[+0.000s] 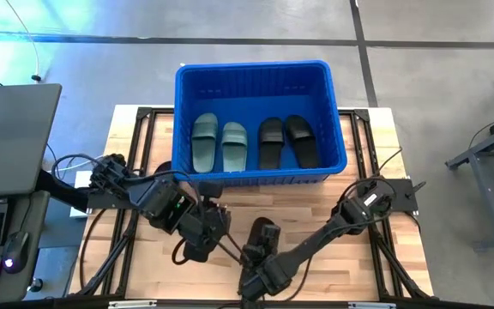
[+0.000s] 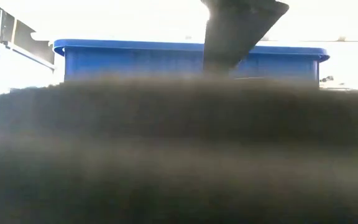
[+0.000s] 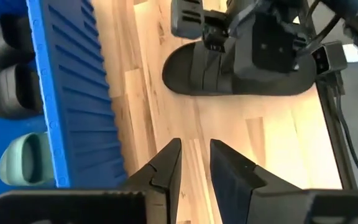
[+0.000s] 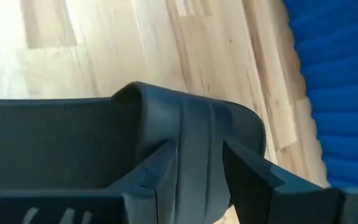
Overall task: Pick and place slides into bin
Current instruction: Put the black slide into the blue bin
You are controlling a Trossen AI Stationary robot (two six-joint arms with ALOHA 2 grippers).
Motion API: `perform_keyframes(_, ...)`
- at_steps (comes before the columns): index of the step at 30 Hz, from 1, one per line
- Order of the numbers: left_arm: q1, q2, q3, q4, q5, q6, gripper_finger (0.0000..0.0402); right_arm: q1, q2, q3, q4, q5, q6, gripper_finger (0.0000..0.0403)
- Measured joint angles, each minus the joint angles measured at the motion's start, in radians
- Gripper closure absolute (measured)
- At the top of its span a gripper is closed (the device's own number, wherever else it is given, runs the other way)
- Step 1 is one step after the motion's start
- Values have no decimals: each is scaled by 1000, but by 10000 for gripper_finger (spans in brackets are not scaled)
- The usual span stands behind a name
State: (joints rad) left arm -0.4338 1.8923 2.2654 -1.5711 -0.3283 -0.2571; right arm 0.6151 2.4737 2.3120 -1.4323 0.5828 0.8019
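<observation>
The blue bin [image 1: 251, 67] stands at the table's far middle. It holds two sage green slides [image 1: 219, 144] and two black slides [image 1: 286, 142], lying flat side by side. One black slide [image 1: 267, 232] is on the wooden table near the front edge. My right gripper [image 1: 260, 257] is over it and part open above its strap. My left gripper [image 1: 219, 225] hovers just to the left of that slide, empty, with its fingers [image 3: 166, 163] a little apart. A dark blur fills the low view's lower part, so I cannot tell what it is. My right gripper holds nothing yet, its two fingers apart over the black slide's wide strap [image 4: 197, 149]. The fingers come down from above, slanting from the table's near side. In the left wrist view the slide's sole [image 3: 241, 87] seems to rest flat on the table.
The bin's ribbed near wall [image 3: 73, 93] stands close behind both grippers. Bare wood [image 1: 358, 257] lies to the slide's right. A grey desk with a keyboard [image 1: 7, 154] stands beyond the table's left edge. Cables run along both arms.
</observation>
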Motion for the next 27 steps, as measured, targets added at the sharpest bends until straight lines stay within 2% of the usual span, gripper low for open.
perform_keyframes(8,-59,0,0,0,-1,-2,342,43,-7,41,20,32,114,279)
perform_keyframes(14,-91,0,0,0,-12,-21,346,63,-8,41,8,58,117,279)
perform_keyframes(20,-110,1,0,0,-16,-47,344,75,-6,41,-45,203,115,279)
perform_keyframes(27,-117,1,0,3,-24,-62,344,40,7,28,-36,160,116,279)
